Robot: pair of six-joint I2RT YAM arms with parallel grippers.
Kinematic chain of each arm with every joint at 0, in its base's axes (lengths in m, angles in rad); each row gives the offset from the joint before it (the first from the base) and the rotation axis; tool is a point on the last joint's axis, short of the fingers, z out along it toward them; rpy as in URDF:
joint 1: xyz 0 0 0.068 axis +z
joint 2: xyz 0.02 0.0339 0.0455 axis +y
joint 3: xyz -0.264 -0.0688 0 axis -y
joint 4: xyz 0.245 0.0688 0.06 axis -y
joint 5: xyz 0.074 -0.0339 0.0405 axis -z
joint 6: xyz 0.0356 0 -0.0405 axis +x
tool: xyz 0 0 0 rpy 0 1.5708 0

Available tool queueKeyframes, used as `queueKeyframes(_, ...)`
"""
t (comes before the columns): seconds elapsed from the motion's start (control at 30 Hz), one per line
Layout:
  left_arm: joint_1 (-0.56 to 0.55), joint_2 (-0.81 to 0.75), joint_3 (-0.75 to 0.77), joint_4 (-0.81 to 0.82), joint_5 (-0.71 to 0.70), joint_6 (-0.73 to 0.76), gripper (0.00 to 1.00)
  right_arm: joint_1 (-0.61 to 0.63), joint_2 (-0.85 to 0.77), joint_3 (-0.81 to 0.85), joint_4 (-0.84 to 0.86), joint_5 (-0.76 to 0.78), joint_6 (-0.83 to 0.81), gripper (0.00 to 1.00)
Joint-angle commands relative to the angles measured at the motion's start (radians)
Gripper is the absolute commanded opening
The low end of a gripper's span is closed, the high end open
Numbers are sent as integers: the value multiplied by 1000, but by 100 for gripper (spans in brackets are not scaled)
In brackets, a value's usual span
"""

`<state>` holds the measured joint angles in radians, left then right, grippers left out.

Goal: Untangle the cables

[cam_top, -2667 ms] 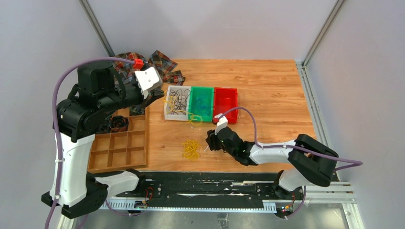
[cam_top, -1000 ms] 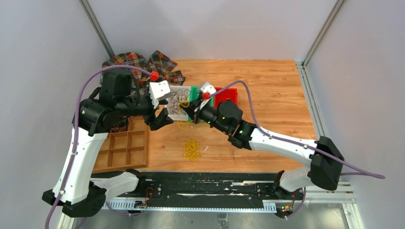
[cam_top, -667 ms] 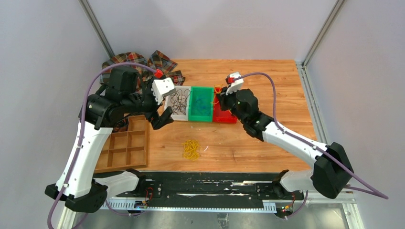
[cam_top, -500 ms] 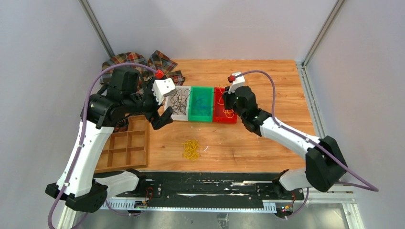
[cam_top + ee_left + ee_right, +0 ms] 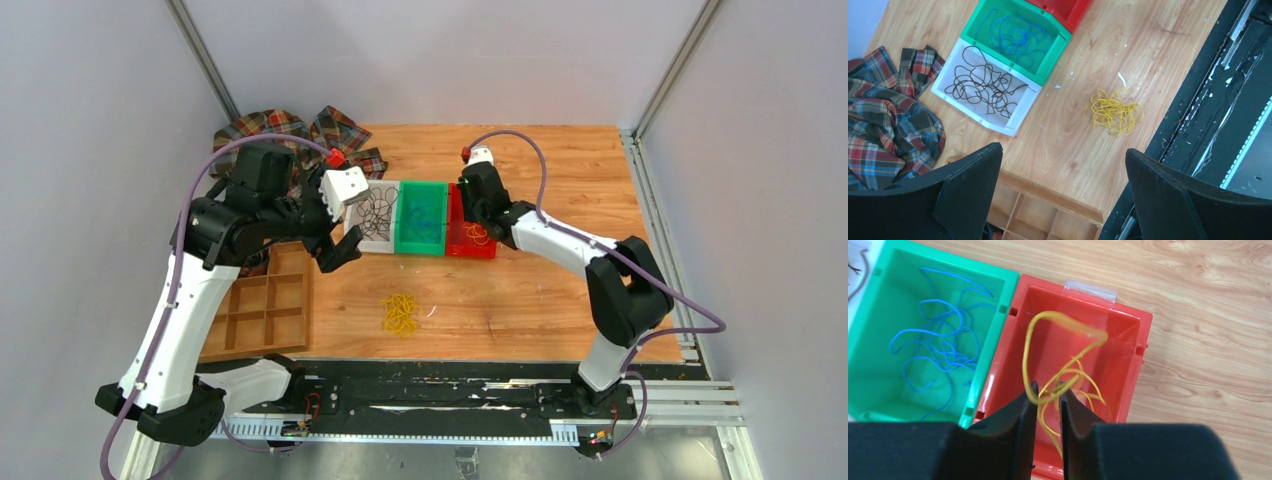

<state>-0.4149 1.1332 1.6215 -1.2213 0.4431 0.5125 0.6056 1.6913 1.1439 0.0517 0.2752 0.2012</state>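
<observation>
- While the right jaws are letting go of a yellow cable, its loop is arching ahead of them over the red bin.
- The left jaws are gaping wide — a yellow tangle is lying beyond them.

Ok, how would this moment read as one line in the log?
right gripper: opening, releasing yellow cable over red bin | left gripper: open, empty | yellow bunch: on table

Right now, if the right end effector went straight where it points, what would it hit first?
The right end effector would likely meet the yellow cables in the red bin, then its floor; depth is unclear.
</observation>
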Motion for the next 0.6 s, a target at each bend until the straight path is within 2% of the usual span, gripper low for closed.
queueKeyframes(0.0,-3,-17,-20,4,-16,28,98,-17,43,105,-182,61,38,26)
queueKeyframes(0.17,-3,-11,-48,3,-33,45,98,-17,10,98,-199,62,44,38)
queueKeyframes(0.43,-2,4,-108,6,-28,82,98,-17,-92,63,-220,34,77,39)
queueKeyframes(0.57,-2,17,-216,59,-44,105,100,-15,-186,0,-190,-16,110,41)
